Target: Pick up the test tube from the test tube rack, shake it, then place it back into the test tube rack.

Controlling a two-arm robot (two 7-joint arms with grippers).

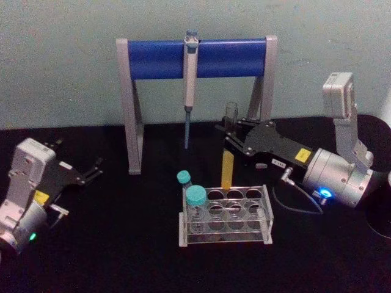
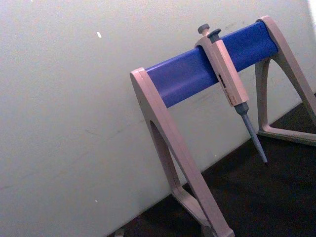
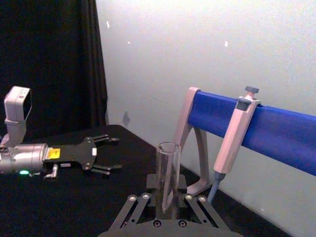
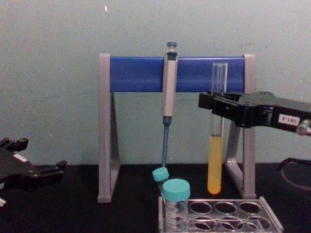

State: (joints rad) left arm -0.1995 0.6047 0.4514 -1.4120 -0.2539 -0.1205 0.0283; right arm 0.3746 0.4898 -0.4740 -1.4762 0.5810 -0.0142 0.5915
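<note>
The right gripper (image 4: 216,103) clamps the long clear glass test tube (image 4: 215,145) of yellow liquid upright, just above the far side of the low clear plastic test tube rack (image 1: 244,238). Lifting looks done; whether shaking is done cannot be told, and replacing remains. The left gripper (image 1: 95,171) rests spread open at the left.

Grey-blue pipette (image 1: 190,73) hangs from the blue-barred grey stand (image 1: 156,59)

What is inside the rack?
Two capped tubes at the rack's left end; other holes look empty. The test tube is held above it by the right gripper; left gripper idles open. Capped tubes' contents: cannot tell.
</note>
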